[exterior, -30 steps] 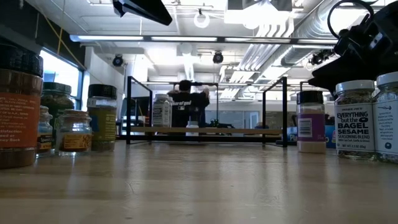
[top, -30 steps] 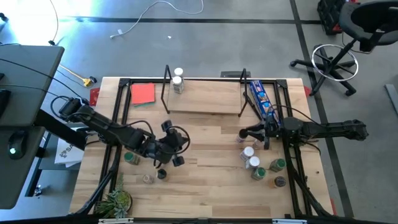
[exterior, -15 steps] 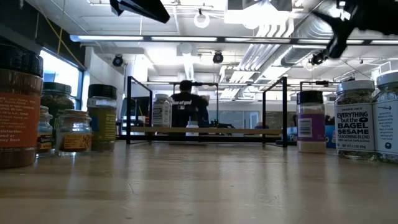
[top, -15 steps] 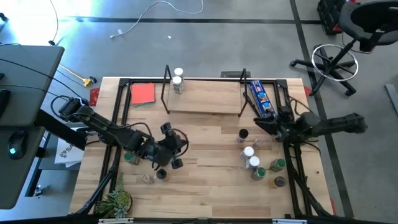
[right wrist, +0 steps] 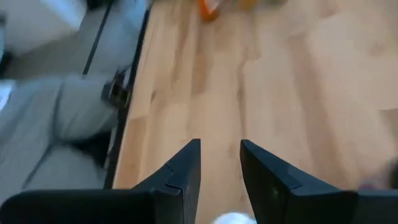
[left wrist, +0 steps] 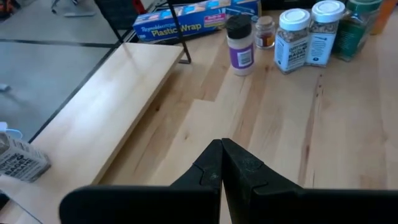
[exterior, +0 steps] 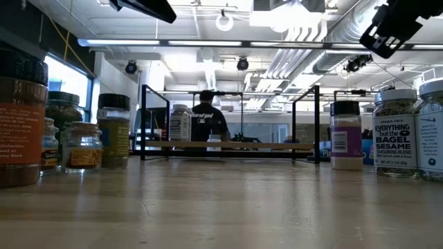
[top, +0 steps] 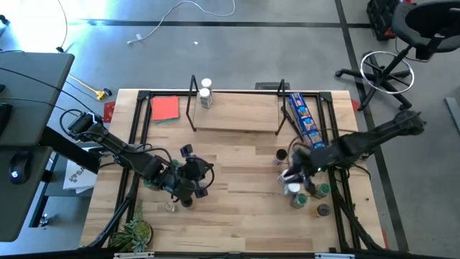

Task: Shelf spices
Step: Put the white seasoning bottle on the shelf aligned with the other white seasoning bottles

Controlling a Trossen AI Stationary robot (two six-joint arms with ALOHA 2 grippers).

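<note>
Wooden table: shelf at far edge holds 2 jars. Right gripper, fingers partly apart and empty, hovers over the right jars, likely choosing one. Left gripper, pinched closed and empty, waits near left.

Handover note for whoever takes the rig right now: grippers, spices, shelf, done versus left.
Left gripper: shut, empty, over the table's left-centre near a few loose jars.
Right gripper: open, nothing between the fingers, above the right-hand jar cluster.
Shelf: at the table's far edge; two white-lidded jars stand at its left end.
Done: those two jars shelved.
Left: every other jar, the left group, the right cluster, and the black-lidded purple-label jar. The right arm seems closest to a pick.
</note>
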